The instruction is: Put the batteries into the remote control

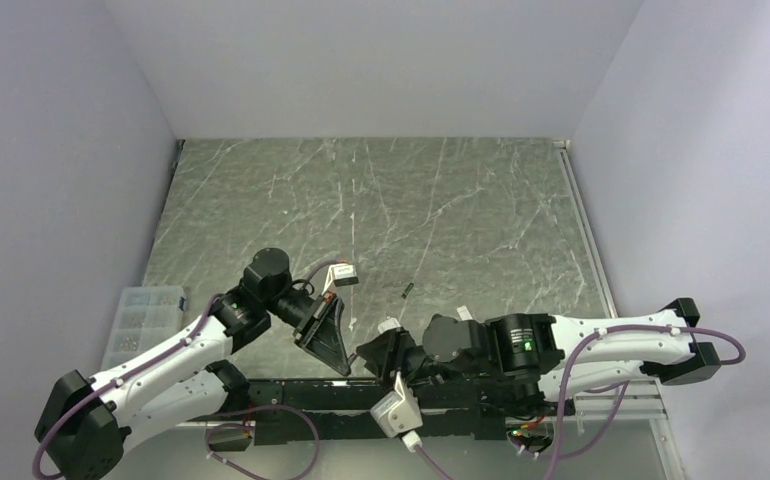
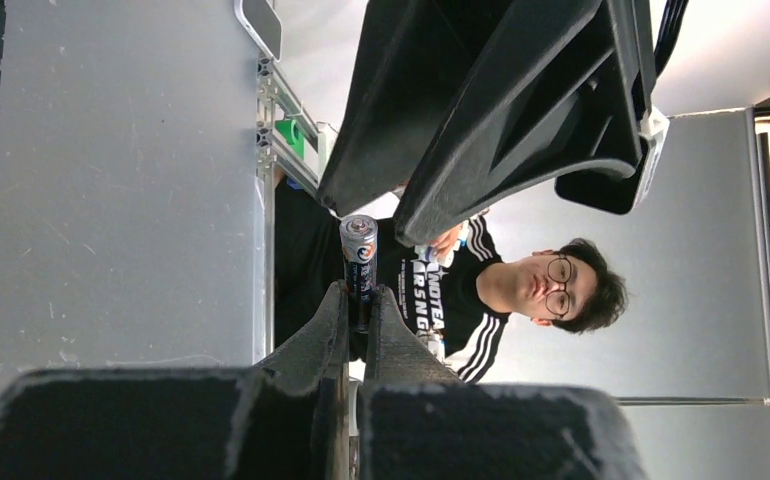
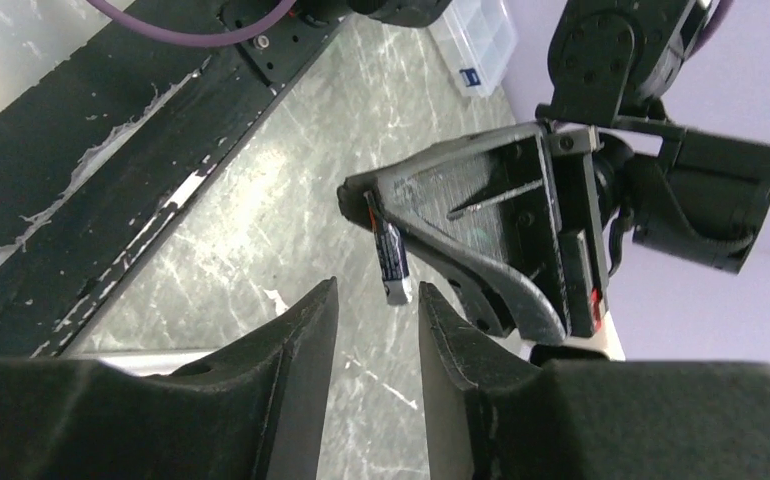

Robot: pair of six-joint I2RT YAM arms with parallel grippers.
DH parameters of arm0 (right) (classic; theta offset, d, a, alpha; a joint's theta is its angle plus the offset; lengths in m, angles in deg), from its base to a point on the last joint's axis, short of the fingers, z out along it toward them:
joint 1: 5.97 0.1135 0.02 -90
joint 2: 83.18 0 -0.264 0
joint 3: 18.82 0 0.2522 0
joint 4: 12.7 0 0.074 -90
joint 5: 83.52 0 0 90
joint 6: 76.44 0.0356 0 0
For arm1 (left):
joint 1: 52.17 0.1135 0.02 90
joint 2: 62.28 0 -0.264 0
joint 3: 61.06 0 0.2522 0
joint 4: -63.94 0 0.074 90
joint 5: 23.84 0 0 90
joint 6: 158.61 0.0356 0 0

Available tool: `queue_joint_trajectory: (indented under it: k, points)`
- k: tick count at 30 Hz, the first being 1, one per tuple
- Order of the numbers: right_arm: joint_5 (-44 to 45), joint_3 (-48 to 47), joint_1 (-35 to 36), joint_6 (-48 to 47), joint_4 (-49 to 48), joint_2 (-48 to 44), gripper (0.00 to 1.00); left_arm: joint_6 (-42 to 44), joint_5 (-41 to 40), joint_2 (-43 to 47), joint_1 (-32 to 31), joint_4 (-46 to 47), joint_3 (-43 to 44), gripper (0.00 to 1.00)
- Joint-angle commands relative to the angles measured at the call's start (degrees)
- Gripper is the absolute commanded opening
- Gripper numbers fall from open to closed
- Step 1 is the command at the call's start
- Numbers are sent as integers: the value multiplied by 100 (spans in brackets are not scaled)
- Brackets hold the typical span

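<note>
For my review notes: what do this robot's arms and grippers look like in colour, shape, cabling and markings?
The left arm and right arm have white shells with black joints, and a purple cable runs loosely along each. The left gripper and right gripper are matte black with tapering, ribbed fingers. A small green light glows on the right arm.

Pale lavender walls (image 1: 361,60) on three sides; dark grey marbled tabletop (image 1: 441,200); clear parts box (image 1: 143,318) at left edge.
</note>
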Motion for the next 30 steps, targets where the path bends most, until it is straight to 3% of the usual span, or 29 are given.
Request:
queue_joint_trajectory:
  k: [1, 10, 17, 30]
  points:
    - [160, -181, 212, -538, -513, 43, 36, -42, 282, 113, -3, 302, -10, 0]
    - [169, -95, 309, -794, -772, 140, 31, 98, 442, 204, -9, 113, 52, 0]
    - [276, -88, 310, -781, -637, 243, 31, 723, 489, 249, -11, -799, 346, 0]
    - [328, 97, 309, -809, -772, 294, 30, 655, 522, 394, -12, -720, 307, 0]
